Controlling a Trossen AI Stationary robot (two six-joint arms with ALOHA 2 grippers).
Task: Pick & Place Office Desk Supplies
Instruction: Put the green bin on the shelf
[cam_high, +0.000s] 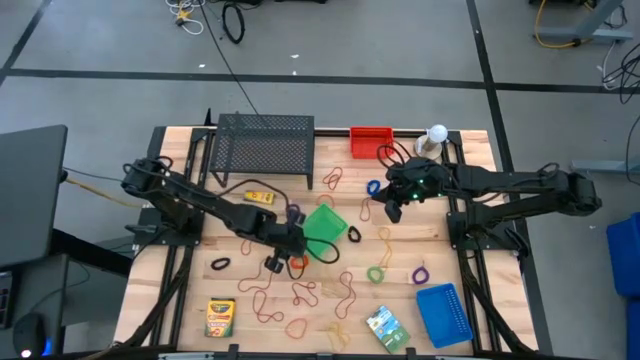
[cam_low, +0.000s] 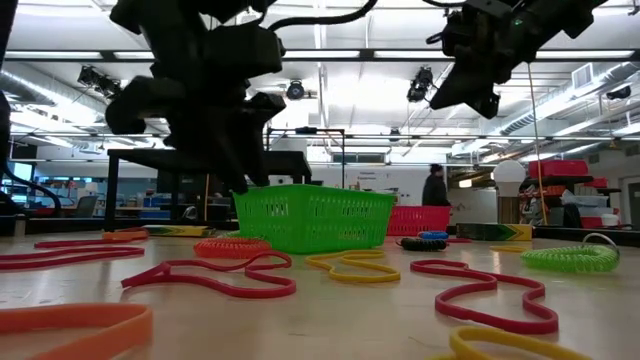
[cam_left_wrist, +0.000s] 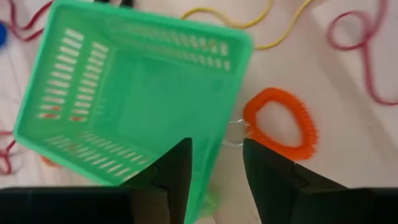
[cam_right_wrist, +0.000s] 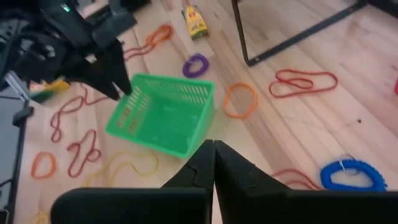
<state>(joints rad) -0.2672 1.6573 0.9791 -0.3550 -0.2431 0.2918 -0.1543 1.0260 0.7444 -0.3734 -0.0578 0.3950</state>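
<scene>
From above, the left pincer (cam_high: 283, 252) sits at the near-left corner of the green basket (cam_high: 325, 224) in the middle of the bench (cam_high: 455, 235), with an orange coil loop (cam_high: 297, 262) just beside it on the near side. The right pincer (cam_high: 392, 208) hangs to the right of the basket, near a blue coil loop (cam_high: 374, 187). Rubber-band loops lie scattered across the whole bench; a crayon box (cam_high: 219, 317) lies at the near left and a green printed packet (cam_high: 385, 325) at the near right.

At bench height, the green basket (cam_low: 312, 217) stands upright in mid-bench, the left pincer (cam_low: 243, 180) low at its left edge, the right pincer (cam_low: 478, 98) raised well clear of everything.

Through the left wrist camera, the left pincer (cam_left_wrist: 216, 167) stands partly open, one finger over the basket's inside, the other over bare bench just beside the orange coil loop (cam_left_wrist: 280, 122). Nothing is gripped, as far as I can tell. The loop lies a little outside the open gap, on the side away from the basket, so I judge that closing on the basket's rim comes next.

Through the right wrist camera, the right pincer (cam_right_wrist: 214, 163) is fully closed and empty, looking down past the basket (cam_right_wrist: 163, 114) at a plain orange loop (cam_right_wrist: 240, 100).
</scene>
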